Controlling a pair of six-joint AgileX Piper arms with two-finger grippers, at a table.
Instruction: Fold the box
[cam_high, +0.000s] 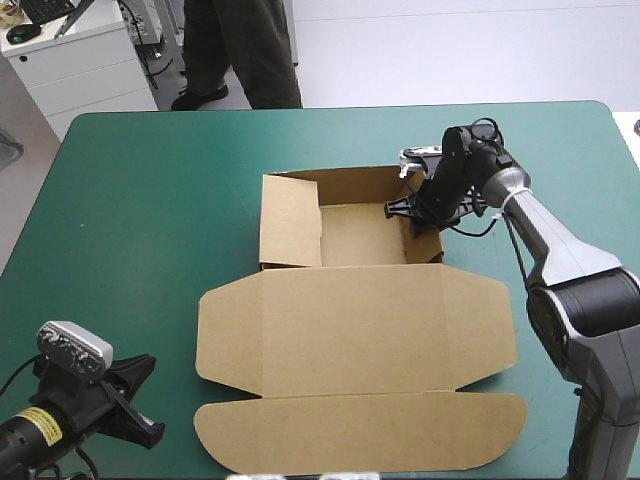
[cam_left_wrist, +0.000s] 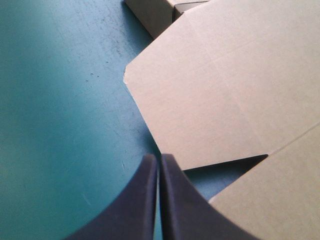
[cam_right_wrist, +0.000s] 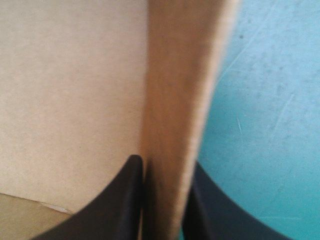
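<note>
The brown box (cam_high: 350, 235) lies mid-table as an open tray with its left, far and right walls raised. Its lid (cam_high: 360, 330) lies flat toward the near edge, ending in a rounded front flap (cam_high: 360, 430). My right gripper (cam_high: 415, 215) reaches down at the tray's right wall. In the right wrist view the right gripper (cam_right_wrist: 165, 170) is closing on that upright wall (cam_right_wrist: 180, 90), one finger inside the tray and one outside. My left gripper (cam_high: 150, 415) hovers near the table's near left corner. The left gripper (cam_left_wrist: 159, 165) is shut with nothing in it, its tip just short of the lid's left corner (cam_left_wrist: 225, 100).
The teal-green cover (cam_high: 130, 220) stretches wide to the left of the box and beyond its far wall. To the right of the box the right arm (cam_high: 560, 260) runs along the table's right side.
</note>
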